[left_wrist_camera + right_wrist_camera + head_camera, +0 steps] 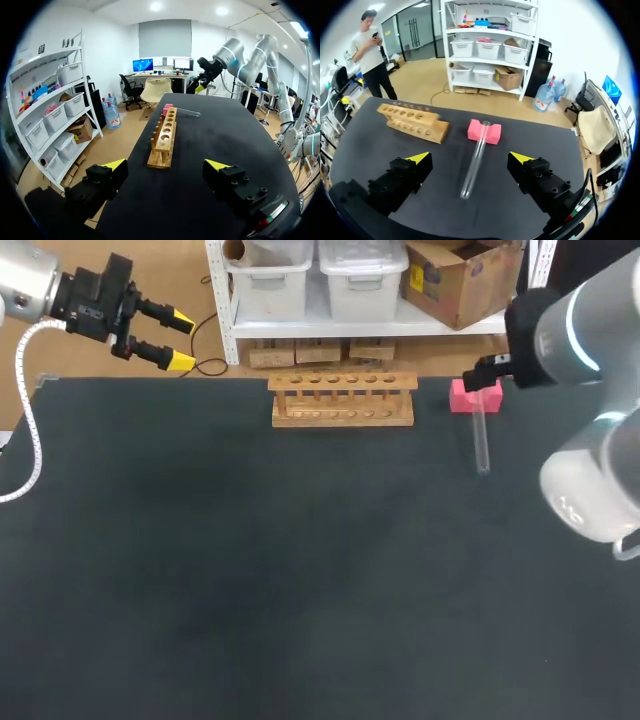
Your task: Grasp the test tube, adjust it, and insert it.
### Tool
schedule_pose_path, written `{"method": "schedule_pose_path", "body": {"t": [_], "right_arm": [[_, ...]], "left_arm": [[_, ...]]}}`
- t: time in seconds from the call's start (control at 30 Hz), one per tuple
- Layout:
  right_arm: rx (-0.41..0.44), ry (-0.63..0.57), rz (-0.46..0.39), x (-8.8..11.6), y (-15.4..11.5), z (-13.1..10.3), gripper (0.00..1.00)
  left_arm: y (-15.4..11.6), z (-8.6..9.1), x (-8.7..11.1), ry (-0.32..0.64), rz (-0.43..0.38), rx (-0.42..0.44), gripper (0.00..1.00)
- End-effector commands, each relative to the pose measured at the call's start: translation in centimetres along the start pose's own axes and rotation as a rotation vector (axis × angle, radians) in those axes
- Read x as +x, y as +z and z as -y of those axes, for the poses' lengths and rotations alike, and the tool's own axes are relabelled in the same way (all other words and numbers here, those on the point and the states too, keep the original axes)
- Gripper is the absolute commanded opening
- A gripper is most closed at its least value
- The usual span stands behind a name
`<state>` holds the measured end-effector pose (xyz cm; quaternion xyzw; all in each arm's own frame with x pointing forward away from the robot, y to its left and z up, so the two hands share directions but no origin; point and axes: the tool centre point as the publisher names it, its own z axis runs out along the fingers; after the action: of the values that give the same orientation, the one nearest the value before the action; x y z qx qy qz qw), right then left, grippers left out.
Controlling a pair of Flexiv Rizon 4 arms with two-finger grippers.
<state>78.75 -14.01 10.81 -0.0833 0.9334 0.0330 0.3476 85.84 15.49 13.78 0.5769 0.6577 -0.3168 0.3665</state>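
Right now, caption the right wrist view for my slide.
Open right pincer poised over test tube resting on pink block.

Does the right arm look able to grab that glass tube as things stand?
Probably yes: its open end effector faces the tube, which leans on a pink block, with nothing in between.

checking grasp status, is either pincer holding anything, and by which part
Nothing is held. Left pincer and right pincer are open; the test tube lies untouched, one end on the pink block.
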Motion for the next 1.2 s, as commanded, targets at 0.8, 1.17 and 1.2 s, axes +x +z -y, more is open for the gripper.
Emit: {"method": "schedule_pose_path", "body": {"t": [0.8,1.17,1.2], "right_arm": [[0.288,-0.023,-0.011,2.6,6.4,0.4,1.00],[0.203,0.001,-0.026,3.0,8.6,0.4,1.00],[0.200,0.000,-0.026,3.0,8.7,0.4,1.00]], "left_arm": [[0.0,0.3,0.0,0.002,0.001,-0.008,1.00],[0.0,0.3,0.0,0.002,0.001,-0.008,1.00],[0.0,0.3,0.0,0.002,0.001,-0.008,1.00]]}}
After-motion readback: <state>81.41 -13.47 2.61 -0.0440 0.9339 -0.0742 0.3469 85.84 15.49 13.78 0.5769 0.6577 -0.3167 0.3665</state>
